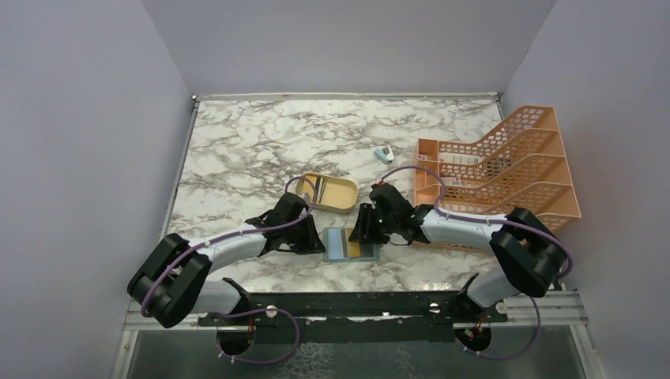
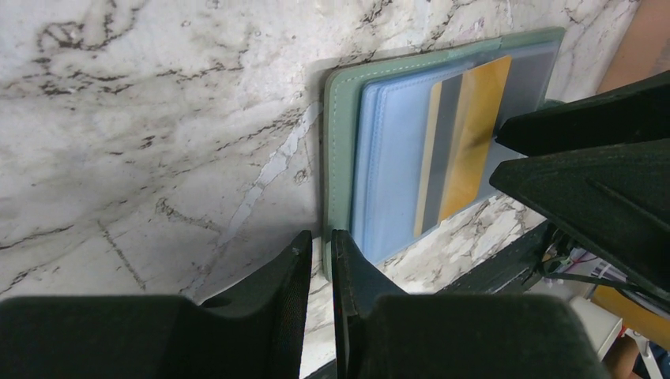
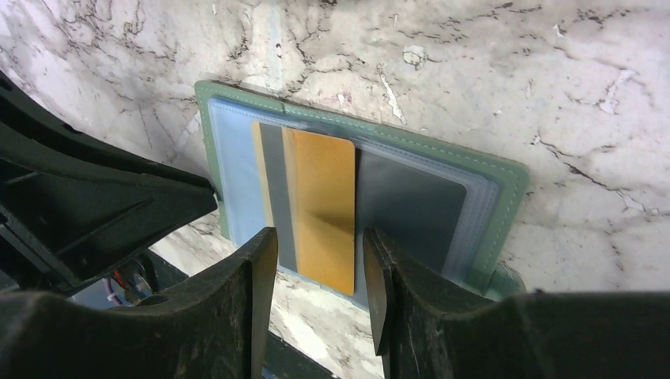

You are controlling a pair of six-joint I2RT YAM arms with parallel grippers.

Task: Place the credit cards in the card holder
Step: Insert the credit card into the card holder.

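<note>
Orange card beneath spread right pincer, atop card holder

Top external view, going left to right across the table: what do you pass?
Left end effector → card holder → blue-and-white gadget → orange file rack.

Even, bright light, soft shadows; near fingers blurred in wrist views
</note>
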